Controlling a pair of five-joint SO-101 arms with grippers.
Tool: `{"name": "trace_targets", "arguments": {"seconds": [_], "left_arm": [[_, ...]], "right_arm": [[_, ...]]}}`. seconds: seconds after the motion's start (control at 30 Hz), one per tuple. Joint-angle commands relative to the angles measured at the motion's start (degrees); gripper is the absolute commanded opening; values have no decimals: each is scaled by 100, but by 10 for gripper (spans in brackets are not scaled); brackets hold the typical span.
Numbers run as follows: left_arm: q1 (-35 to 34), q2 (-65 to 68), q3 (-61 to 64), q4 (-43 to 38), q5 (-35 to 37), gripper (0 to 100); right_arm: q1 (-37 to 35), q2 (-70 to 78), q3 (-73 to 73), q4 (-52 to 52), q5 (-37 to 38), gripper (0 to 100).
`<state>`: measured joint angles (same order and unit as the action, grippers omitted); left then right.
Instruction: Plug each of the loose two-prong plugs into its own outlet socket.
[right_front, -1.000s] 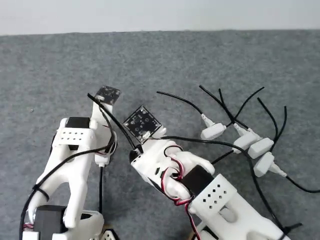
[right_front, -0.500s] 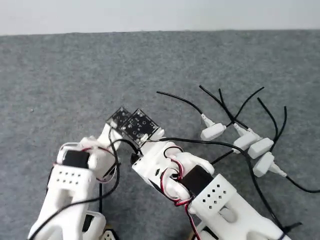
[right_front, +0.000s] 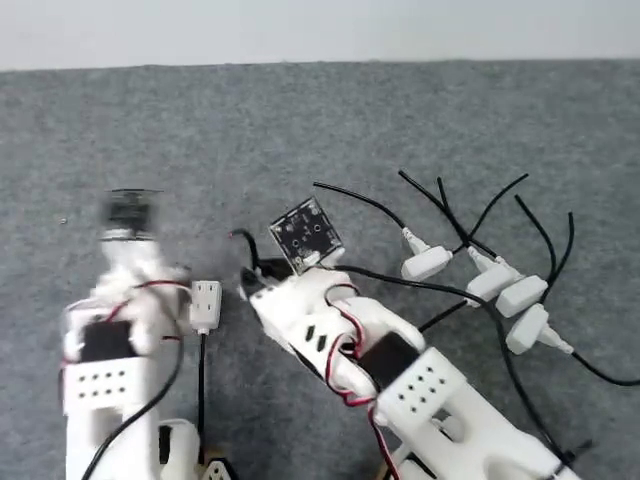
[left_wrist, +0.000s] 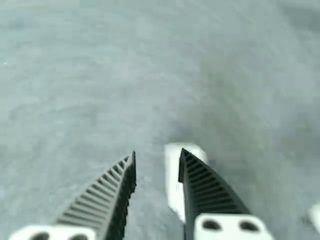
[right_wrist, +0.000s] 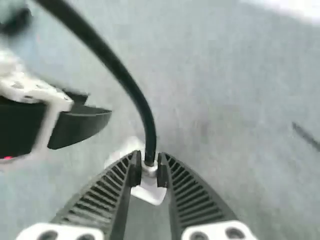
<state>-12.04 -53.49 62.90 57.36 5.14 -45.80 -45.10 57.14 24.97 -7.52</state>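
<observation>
The held plug (right_wrist: 146, 189), white with a black cable (right_wrist: 125, 85) rising from it, sat pinched between the ribbed fingers of the right gripper (right_wrist: 148, 157), which was closed tight on it well above the worktop (right_front: 300, 120). Close to its left, the outlet socket (right_front: 205, 305) lay flat on the grey surface between the two arms, with its own dark lead running toward the near edge.

The left gripper (left_wrist: 157, 152) hung over the worktop with its fingers parted and nothing between them. A white block (left_wrist: 174, 175) lay partly behind one finger, too blurred to say what it was.

The right arm (right_front: 340, 330) reached in from the near right, and the left arm (right_front: 110, 340) stood at the near left.

At the right, well apart from the socket, plugs already joined to sockets lay in a cluster of four white bodies, their thin black leads (right_front: 480, 215) fanning toward the far side.

The worktop was covered in a grey, felt-like mat with a speckled nap, spreading across the whole width. Along its far edge rose a plain pale wall (right_front: 300, 30).
</observation>
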Motion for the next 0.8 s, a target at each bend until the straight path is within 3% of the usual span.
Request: {"name": "trace_targets", "arguments": {"seconds": [0.0,0.27,0.47,0.77], "left_arm": [[-844,-264,497,-809,897,135],[-1336,-264,690,-1213,1037,135],[-1978,-255,585,-1284,1688,135],[-2031,-255,541,-1301,1785,135]], "right_arm": [[-13,760,-308,-884,-132,8],[-31,2844,-2119,-708,-176,8],[-13,3811,-3402,-48,-826,8],[-277,4971,-4273,145,-1626,8]]}}
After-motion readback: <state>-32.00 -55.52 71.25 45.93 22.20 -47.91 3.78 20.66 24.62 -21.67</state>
